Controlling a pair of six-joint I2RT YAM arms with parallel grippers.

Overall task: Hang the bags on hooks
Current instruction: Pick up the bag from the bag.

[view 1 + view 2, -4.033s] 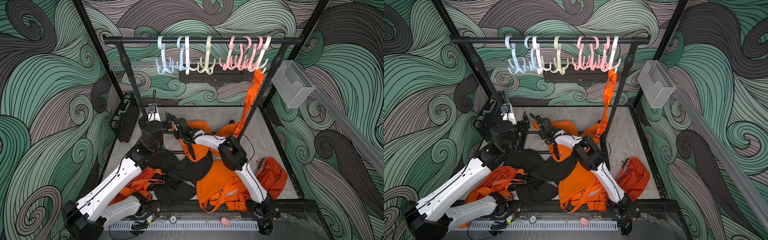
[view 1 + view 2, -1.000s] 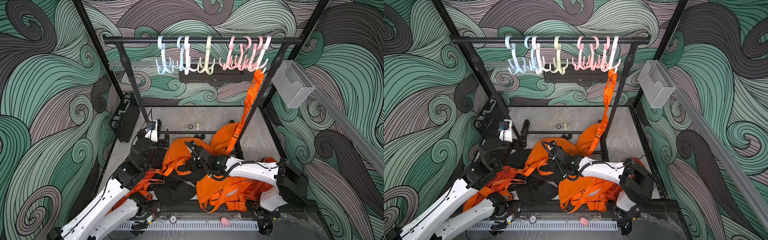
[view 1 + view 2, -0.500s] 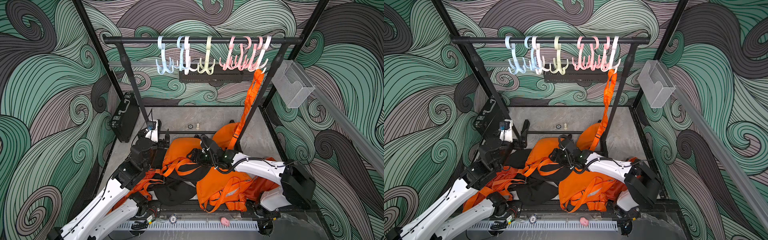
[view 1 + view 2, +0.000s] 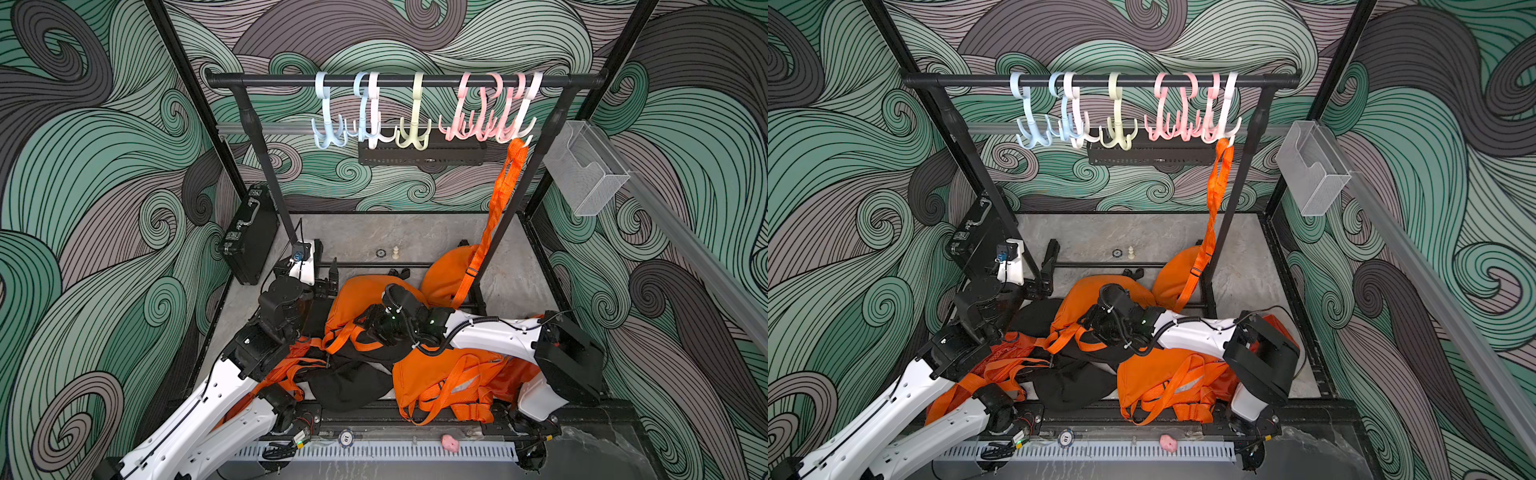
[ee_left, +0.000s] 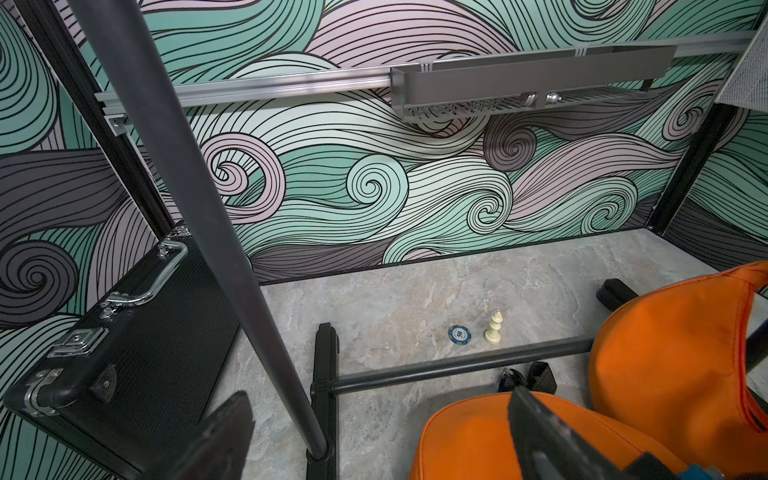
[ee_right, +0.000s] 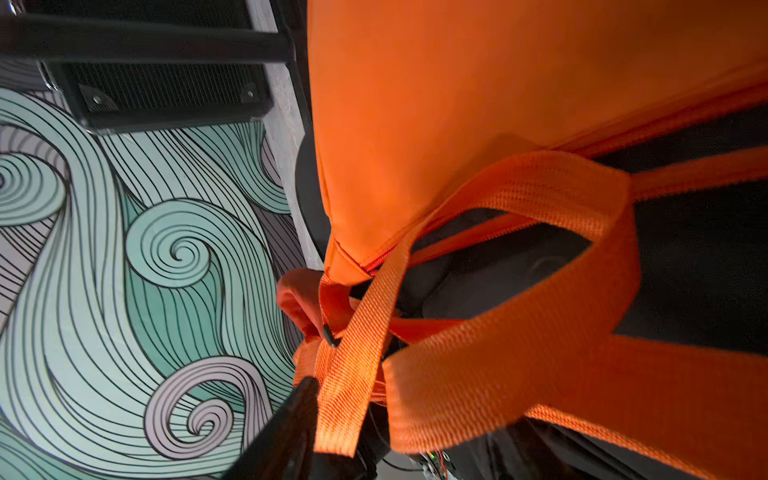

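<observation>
L to R: ribbed black hard case [image 4: 249,239] w/ chrome latches; left jaws spread wide, empty, by round rack post [image 5: 228,249]; smooth orange bag [image 4: 365,297] slumped on marbled table [image 4: 415,232], right jaws at its woven webbing strap [image 6: 519,183], grip can't tell; curved pastel plastic hooks [image 4: 417,104] on rail [image 4: 291,81] above.

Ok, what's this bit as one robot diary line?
left tool: open, empty | right tool: at orange strap, grip unclear | orange bag: lying down, not hooked
</observation>
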